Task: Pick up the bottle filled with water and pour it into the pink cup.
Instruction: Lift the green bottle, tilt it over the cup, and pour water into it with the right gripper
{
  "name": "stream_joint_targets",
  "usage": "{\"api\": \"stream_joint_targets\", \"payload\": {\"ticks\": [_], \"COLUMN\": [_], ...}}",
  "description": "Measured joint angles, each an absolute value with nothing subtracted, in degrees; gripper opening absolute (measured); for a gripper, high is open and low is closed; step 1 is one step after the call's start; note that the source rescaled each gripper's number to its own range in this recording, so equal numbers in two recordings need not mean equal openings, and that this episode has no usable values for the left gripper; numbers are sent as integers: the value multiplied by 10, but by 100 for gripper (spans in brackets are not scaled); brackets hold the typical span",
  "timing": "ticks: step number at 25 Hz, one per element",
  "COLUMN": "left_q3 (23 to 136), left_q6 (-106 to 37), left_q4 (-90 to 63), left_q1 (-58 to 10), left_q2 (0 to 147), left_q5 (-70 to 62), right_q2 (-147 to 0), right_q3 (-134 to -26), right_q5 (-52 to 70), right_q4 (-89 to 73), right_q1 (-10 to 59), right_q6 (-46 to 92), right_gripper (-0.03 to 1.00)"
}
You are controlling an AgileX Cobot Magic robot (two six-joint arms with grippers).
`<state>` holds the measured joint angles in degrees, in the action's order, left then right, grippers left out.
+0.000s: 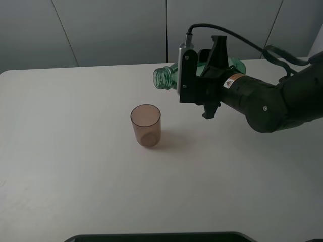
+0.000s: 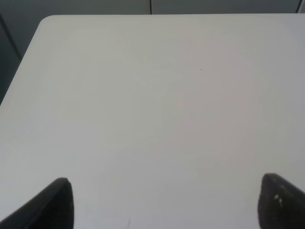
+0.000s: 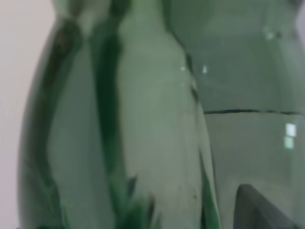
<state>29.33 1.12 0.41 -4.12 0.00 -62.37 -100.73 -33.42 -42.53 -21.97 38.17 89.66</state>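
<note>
One transparent green-tinted bottle (image 1: pixel 164 78), clamped in the right gripper (image 1: pixel 214 75), tilts near-level beside a small brownish-pink plastic cup (image 1: pixel 146 126); misaligned, its stream could splash the white table (image 1: pixel 75 151).

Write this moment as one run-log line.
right gripper: shut on bottle, tipped about level, mouth toward pink cup | pink cup: upright on table | left gripper: open, empty

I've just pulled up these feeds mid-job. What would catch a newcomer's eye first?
First, the green bottle: the right gripper holds it tipped on its side above the table, right of centre, its open mouth pointing left. Next, the pink cup stands upright near the middle, below and left of that mouth. The left gripper shows only its spread fingers over bare tabletop.
</note>
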Motion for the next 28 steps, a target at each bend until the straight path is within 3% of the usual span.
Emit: {"api": "stream_joint_targets", "payload": {"ticks": [28], "left_q3": [293], "left_q6": [11], "left_q4": [4], "left_q1": [-41], "left_q2": [0], "left_q5": [-624], "right_q2": [-1023], "right_q3": [-343], "right_q5": [-418], "right_q4": [-266], "right_q1": [382], "right_q6": [981], "right_gripper": [0]}}
